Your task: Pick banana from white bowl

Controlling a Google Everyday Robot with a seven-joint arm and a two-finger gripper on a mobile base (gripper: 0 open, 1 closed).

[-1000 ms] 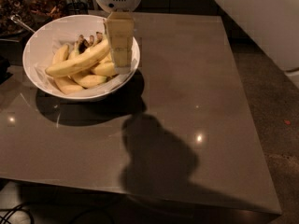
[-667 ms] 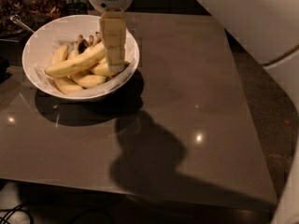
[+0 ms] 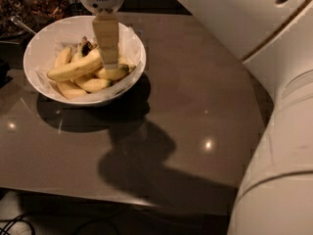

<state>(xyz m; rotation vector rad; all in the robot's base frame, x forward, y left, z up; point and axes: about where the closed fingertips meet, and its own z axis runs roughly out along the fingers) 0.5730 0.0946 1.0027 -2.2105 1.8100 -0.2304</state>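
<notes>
The white bowl point(image 3: 45, 47) stands at the back left of the dark table and holds several yellow bananas. The longest banana point(image 3: 73, 68) lies across the top of the pile, gently curved, with its right end under my gripper. My gripper point(image 3: 109, 58) hangs from its white wrist down above the right half of the bowl. Its tip is above the banana's right end. Shorter bananas point(image 3: 93, 84) lie beneath and beside the long one. A dark stem cluster point(image 3: 87, 46) shows behind the gripper.
The brown table point(image 3: 186, 111) stretches to the right and front of the bowl. My white arm point(image 3: 279, 121) fills the right side of the view. A dish of dark food point(image 3: 14, 9) with a spoon sits at the back left. Cables point(image 3: 14, 225) lie on the floor.
My gripper has moved a little to the left over the bowl, toward the long banana's right end. My arm has come further into view on the right.
</notes>
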